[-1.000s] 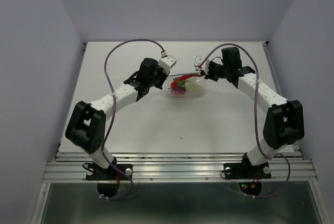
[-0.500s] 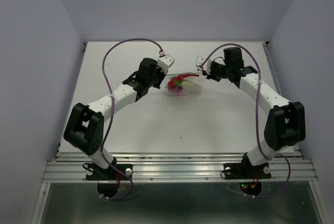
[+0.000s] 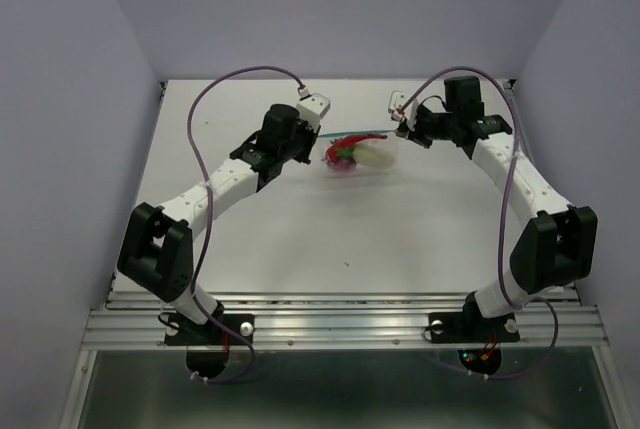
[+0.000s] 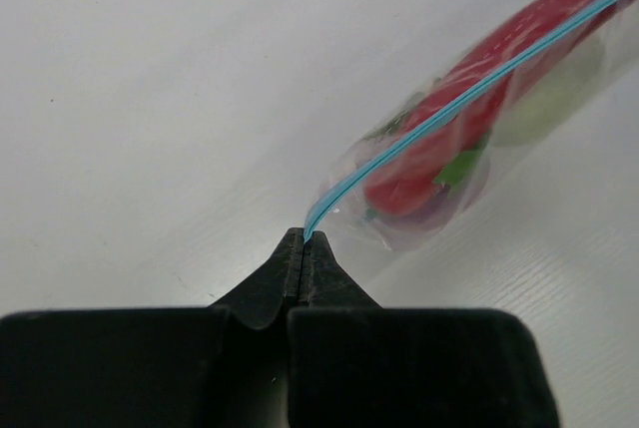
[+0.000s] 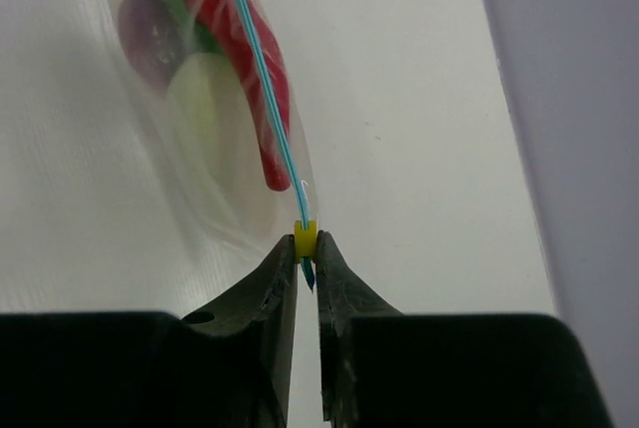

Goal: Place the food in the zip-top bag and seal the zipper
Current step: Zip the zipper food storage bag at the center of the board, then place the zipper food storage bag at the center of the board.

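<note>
Over on the left, the left gripper (image 4: 303, 246) is clamping its fingers fully together, and the near end of the zipper (image 4: 449, 109) is running straight into that pinch, so it is holding the bag (image 3: 360, 157) by its left corner. The bag is stretching out between the two arms over the far middle of the table (image 3: 300, 239), and the blue zipper is drawing a taut, straight line along its top edge. Whether the belly of the bag is resting on the table or hanging just above it, I cannot tell.

All three foods are sitting inside the plastic. The chili (image 4: 419, 174) is lying lengthwise right beneath the zipper, showing bright red through the film. The ball (image 5: 150, 24) is tucking in at the left end of the bag, dark purple, beside a bit of green. The radish (image 5: 205, 99) is lying pale next to it, alongside the chili.

At the right end, a small yellow slider (image 5: 305, 236) is riding on the zipper, and the right gripper (image 5: 308, 248) is squeezing it, its fingertips nearly together with only the slider and the zipper's tail between them. The right arm is reaching in from the far right, wrist pointing left toward the bag
</note>
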